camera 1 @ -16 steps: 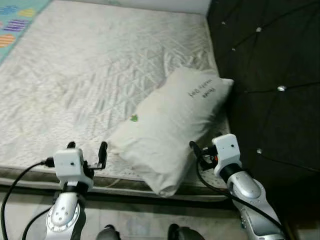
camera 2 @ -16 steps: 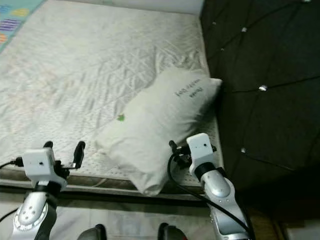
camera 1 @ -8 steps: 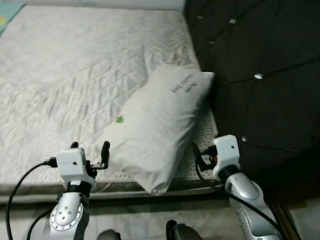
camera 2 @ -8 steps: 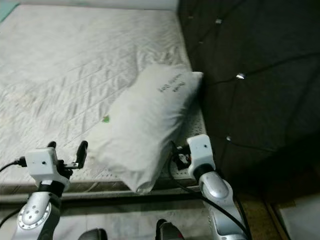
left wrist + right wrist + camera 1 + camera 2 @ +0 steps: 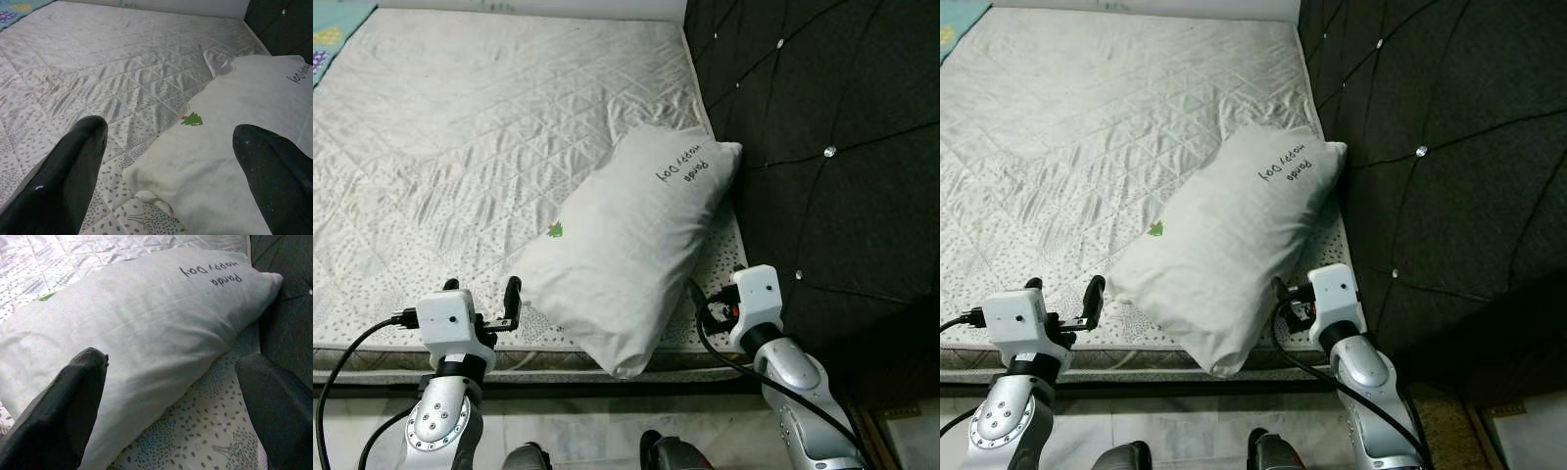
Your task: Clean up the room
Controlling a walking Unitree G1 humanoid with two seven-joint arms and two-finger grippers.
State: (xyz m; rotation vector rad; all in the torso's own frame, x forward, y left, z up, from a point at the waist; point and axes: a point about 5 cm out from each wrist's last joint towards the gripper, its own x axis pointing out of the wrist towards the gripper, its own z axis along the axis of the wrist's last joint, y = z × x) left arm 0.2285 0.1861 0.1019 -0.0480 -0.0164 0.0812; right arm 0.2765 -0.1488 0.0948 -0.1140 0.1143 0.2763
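— Where's the pillow point(image 5: 631, 250)?
— Centre of frame, lying slantwise on the bed point(image 5: 460, 147) by the headboard point(image 5: 832, 127).
— Pincers?
— Left pincer point(image 5: 480, 291) and right pincer point(image 5: 171, 396) both spread apart, flanking it. I'd say I'm lining up; next, reach in and grip.

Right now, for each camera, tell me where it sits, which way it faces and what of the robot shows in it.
Left eye view: on the head, looking forward and down at the pillow on the mattress beside the dark headboard; both arms show, left gripper and right gripper open.
Right eye view: same head, same scene, both arms.
Left wrist view: along its two fingers at the pillow's corner with the green tree.
Right wrist view: along its fingers at the pillow's lettered end.
All four share the pillow.
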